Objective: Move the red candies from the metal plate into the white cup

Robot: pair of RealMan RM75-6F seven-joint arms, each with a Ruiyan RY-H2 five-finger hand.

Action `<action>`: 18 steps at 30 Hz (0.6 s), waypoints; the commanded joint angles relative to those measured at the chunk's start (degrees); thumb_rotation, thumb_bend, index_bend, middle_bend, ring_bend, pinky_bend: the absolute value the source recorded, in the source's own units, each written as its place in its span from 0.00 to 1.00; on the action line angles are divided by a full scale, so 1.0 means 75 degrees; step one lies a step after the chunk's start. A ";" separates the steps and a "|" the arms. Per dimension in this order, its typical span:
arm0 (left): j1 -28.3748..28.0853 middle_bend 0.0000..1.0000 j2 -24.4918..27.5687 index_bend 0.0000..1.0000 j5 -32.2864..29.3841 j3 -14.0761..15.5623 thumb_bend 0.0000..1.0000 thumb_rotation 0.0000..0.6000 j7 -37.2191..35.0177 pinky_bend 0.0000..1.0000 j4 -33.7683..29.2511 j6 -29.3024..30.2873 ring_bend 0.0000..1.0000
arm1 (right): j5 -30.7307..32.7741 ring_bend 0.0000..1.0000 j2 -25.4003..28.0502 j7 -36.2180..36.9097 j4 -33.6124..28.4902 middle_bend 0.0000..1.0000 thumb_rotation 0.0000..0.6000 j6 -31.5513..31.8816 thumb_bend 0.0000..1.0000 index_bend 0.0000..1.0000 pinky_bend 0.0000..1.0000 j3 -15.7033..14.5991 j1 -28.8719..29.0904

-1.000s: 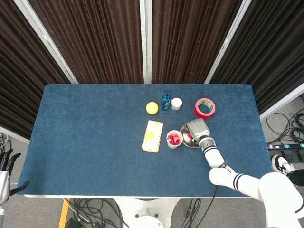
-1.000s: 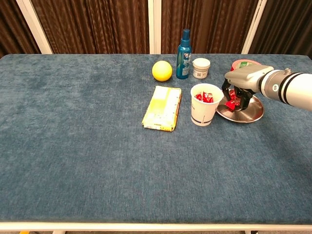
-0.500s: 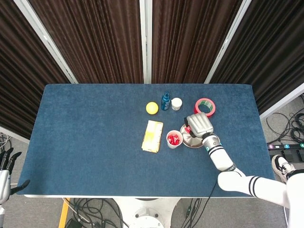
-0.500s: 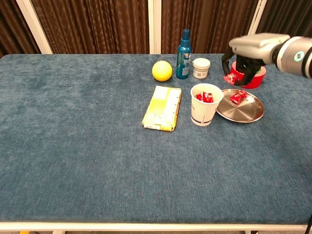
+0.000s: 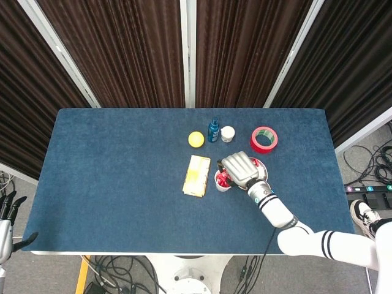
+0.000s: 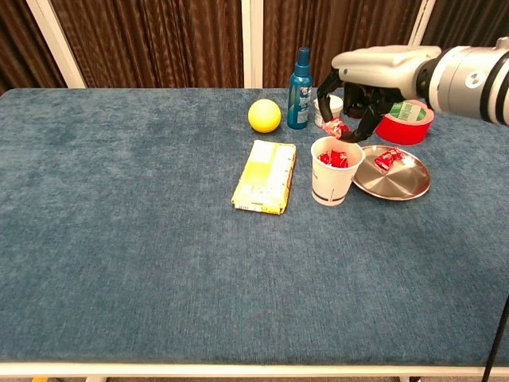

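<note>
Your right hand (image 6: 350, 94) has carried a red candy (image 6: 337, 127) off the metal plate (image 6: 402, 184) and now pinches it just above the white cup (image 6: 335, 180), ready to drop, one candy (image 6: 387, 159) remaining on the plate; from overhead the hand hides the pinch, and your left hand (image 5: 7, 215) sits cut off at the frame edge, apparently holding nothing.

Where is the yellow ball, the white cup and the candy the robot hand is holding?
yellow ball (image 6: 264, 116), chest view, middle of its front.
white cup (image 6: 330, 185), chest view, outer wall.
held candy (image 6: 336, 127), chest view, wrapper between the right robot hand's fingers.
</note>
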 commanded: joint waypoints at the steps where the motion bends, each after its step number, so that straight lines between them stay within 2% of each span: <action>1: 0.0007 0.17 -0.0011 0.22 -0.0006 0.0002 0.00 1.00 -0.0017 0.16 0.0021 0.0001 0.09 | 0.0167 0.90 -0.0127 -0.0113 0.0140 0.93 1.00 -0.0063 0.33 0.49 1.00 -0.0074 0.0093; 8: 0.0010 0.17 -0.0037 0.22 0.0004 -0.0008 0.00 1.00 -0.0051 0.16 0.0074 0.0021 0.09 | 0.0309 0.90 -0.0116 -0.0211 0.0116 0.93 1.00 -0.0016 0.33 0.36 1.00 -0.0187 0.0129; 16: 0.0010 0.17 -0.0027 0.22 0.0027 -0.0012 0.00 1.00 -0.0060 0.16 0.0063 0.0043 0.09 | 0.0354 0.90 0.0134 -0.0035 -0.0012 0.93 1.00 0.0277 0.32 0.35 1.00 -0.0130 -0.0002; 18: 0.0015 0.17 -0.0027 0.22 0.0031 -0.0008 0.00 1.00 -0.0065 0.16 0.0064 0.0048 0.09 | 0.0422 0.90 0.0255 -0.0001 0.0045 0.93 1.00 0.0364 0.27 0.34 1.00 -0.0156 -0.0090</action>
